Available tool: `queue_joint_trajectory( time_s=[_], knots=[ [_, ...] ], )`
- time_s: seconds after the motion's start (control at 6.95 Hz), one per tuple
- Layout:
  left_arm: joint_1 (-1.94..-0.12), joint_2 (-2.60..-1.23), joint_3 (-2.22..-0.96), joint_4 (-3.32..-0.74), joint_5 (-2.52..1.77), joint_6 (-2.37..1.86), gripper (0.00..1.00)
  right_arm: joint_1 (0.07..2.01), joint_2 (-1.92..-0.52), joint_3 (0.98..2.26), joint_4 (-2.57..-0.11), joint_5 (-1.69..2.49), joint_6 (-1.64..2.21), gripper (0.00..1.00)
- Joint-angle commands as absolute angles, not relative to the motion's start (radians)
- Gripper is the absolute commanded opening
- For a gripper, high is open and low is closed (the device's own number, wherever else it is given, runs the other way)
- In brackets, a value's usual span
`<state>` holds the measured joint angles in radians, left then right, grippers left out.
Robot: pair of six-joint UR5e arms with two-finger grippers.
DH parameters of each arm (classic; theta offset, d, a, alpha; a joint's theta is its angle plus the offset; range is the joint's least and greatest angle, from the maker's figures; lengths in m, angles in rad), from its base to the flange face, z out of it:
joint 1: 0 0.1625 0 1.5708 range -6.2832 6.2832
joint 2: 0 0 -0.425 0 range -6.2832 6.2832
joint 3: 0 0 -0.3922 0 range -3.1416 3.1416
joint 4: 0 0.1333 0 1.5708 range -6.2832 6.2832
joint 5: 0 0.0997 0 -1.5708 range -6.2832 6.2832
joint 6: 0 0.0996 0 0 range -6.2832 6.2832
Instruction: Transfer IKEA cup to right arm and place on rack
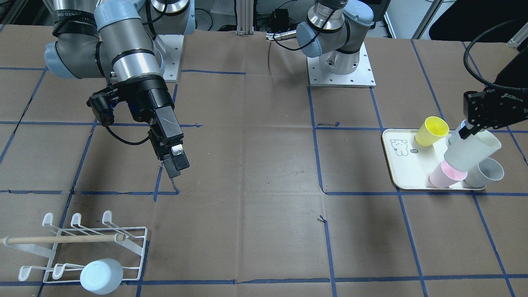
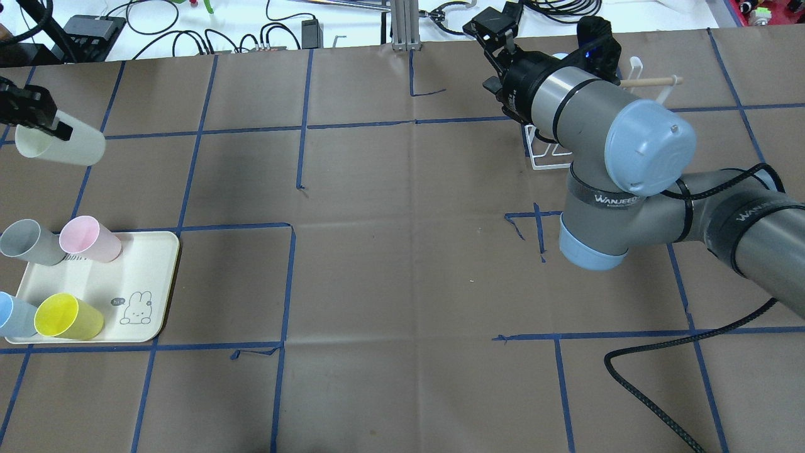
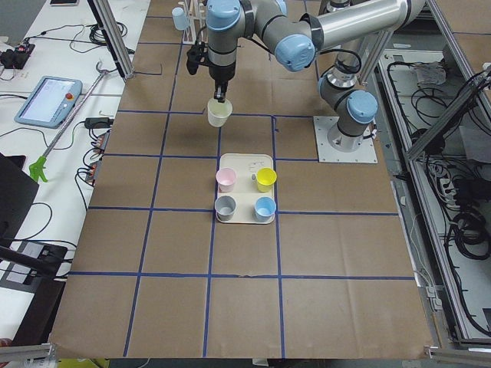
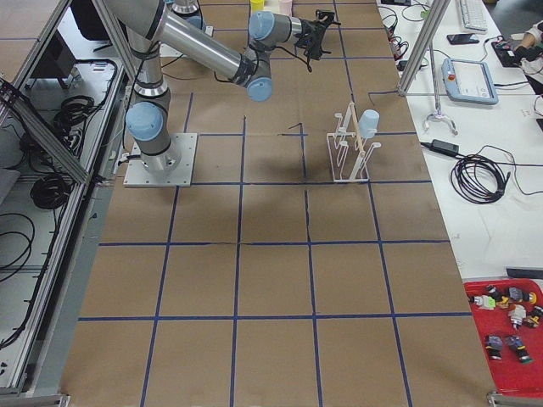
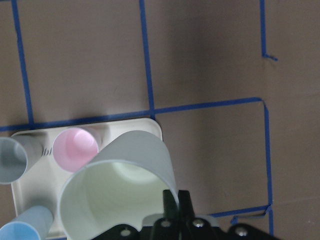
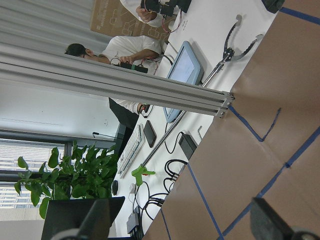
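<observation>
My left gripper [image 1: 466, 132] is shut on the rim of a cream-white IKEA cup [image 1: 472, 150]. It holds the cup tilted in the air beside the tray. In the left wrist view the cup [image 5: 117, 190] fills the lower left, with one finger inside and one outside its wall. The right arm's gripper [image 1: 175, 163] hangs above bare table, far from the cup. Its fingers stand wide apart and empty in the right wrist view [image 6: 182, 225]. The white wire rack [image 1: 82, 243] stands at the table's other end, partly hidden behind the right arm in the overhead view.
A pale-blue cup [image 1: 101, 275] sits on a prong of the rack. The cream tray [image 2: 144, 264] holds a pink cup [image 2: 91, 239], a grey cup [image 2: 28, 242], a yellow cup [image 2: 66, 316] and a blue cup [image 2: 12, 314]. Brown paper with blue tape lines covers the table.
</observation>
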<state>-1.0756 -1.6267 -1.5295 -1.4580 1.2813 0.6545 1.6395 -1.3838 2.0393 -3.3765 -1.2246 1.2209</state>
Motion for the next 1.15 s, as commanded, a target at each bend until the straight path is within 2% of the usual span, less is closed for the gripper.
queue_joint_trajectory(
  time_s=[0.0, 0.29, 0.58, 1.01],
  knots=[
    [-1.081, -1.673, -1.548, -1.260, 0.969, 0.708, 0.00, 1.672, -1.411, 2.042, -3.373, -1.273, 1.276, 1.00],
    [-1.089, -1.690, -1.584, -1.171, 0.759, 0.745, 0.00, 1.707, -1.414, 2.080, -3.381, -1.298, 1.276, 1.00],
    [-1.129, -1.689, -1.678, -1.019, 0.567, 0.818, 0.00, 1.697, -1.413, 2.126, -3.418, -1.298, 1.276, 1.00],
    [-1.227, -1.712, -1.843, -0.643, 0.442, 0.819, 0.00, 1.697, -1.413, 2.123, -3.418, -1.296, 1.308, 1.00]
  ],
)
